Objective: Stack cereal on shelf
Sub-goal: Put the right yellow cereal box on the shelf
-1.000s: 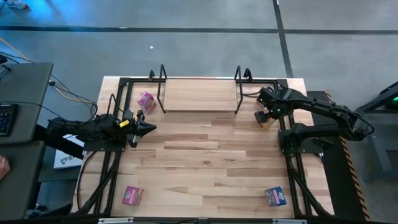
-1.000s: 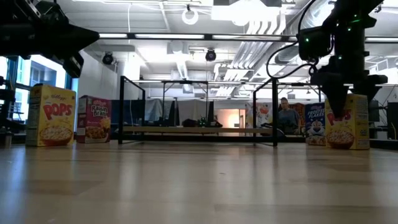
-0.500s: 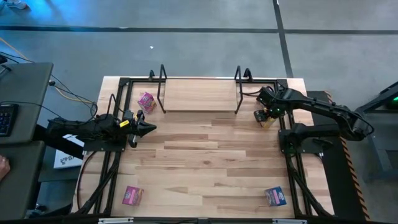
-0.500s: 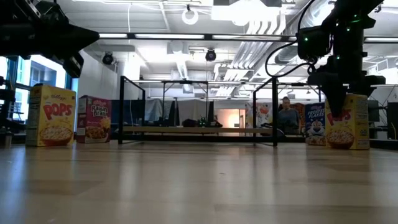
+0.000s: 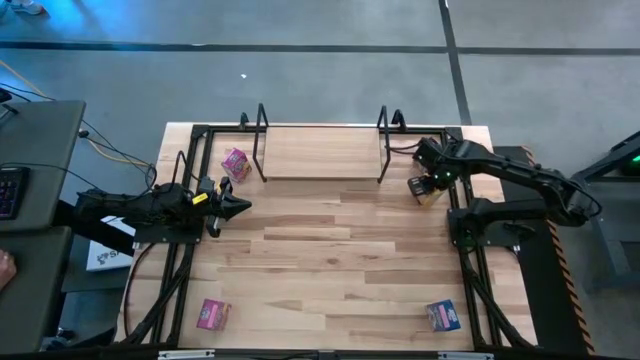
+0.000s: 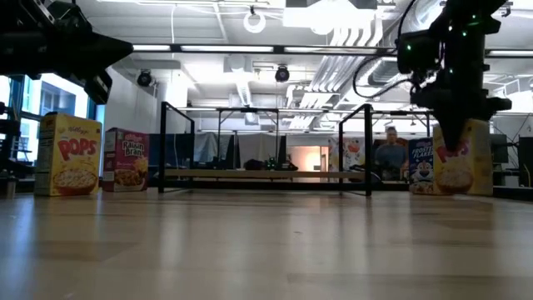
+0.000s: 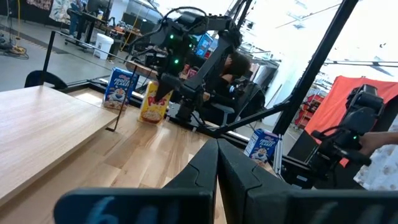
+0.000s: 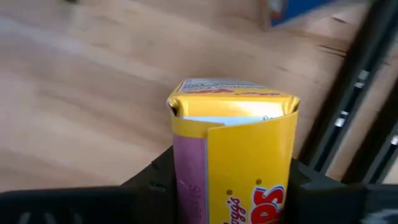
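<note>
My right gripper (image 5: pixel 424 188) is shut on a yellow cereal box (image 6: pixel 454 162) that stands just right of the shelf (image 5: pixel 320 150), by its right end frame. My left gripper (image 5: pixel 232 205) waits shut above the table's left side, holding nothing. A pink cereal box (image 5: pixel 235 162) stands left of the shelf. Another pink one (image 5: pixel 213 314) sits near the front left, and a blue one (image 5: pixel 443 316) near the front right. The low view shows a second yellow box (image 6: pixel 68 155) and a blue box (image 6: pixel 422 167) standing upright. My right gripper pinches the yellow box between its two fingers, one on each of two opposite sides (image 8: pixel 186 180). The fingers (image 6: pixel 454 137) come from above and point down over the box's upper part. The box stays upright. I cannot tell whether its bottom is clear of the table.
Black rail frames (image 5: pixel 185 260) run along both table sides. The shelf's pale board carries nothing visible. Bare wood (image 5: pixel 320 260) lies between the arms. A person (image 6: pixel 387 157) sits in the room behind the table.
My right gripper's fingers have shut onto the yellow box. The box has shifted slightly with it, toward the shelf. My left arm has kept still.
</note>
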